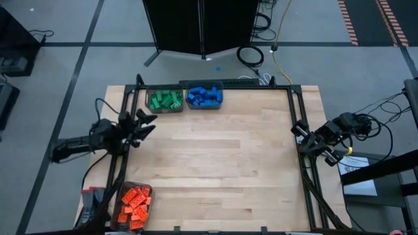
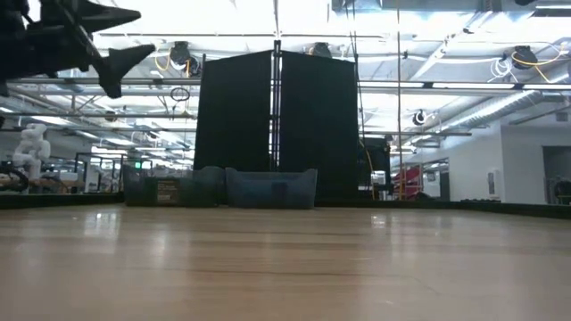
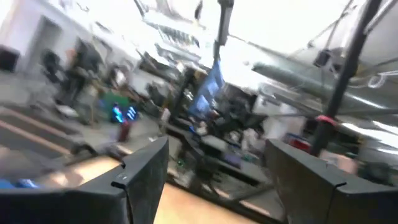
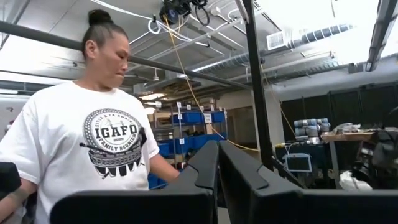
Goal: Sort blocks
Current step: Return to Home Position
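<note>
You had both arms raised at the table [image 1: 222, 170] edges, the sort apparently complete. The left gripper [image 1: 147, 124] was spread wide and empty, and the right gripper [image 1: 300, 134] was pressed closed and empty. The green blocks [image 1: 164, 100], blue blocks [image 1: 204, 96] and orange blocks [image 1: 135, 203] lay in separate bins [image 1: 147, 109].

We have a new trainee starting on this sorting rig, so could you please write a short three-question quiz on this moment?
1. True or false: the orange blocks share a bin with the green blocks.
2. Which gripper is open? A. the left gripper B. the right gripper C. both
3. Fill in: the neighbouring bin right beside the green blocks holds ____ blocks.
Key: 1 false, the orange ones sit in a separate bin at the opposite table edge; 2 A; 3 blue blocks.
</note>
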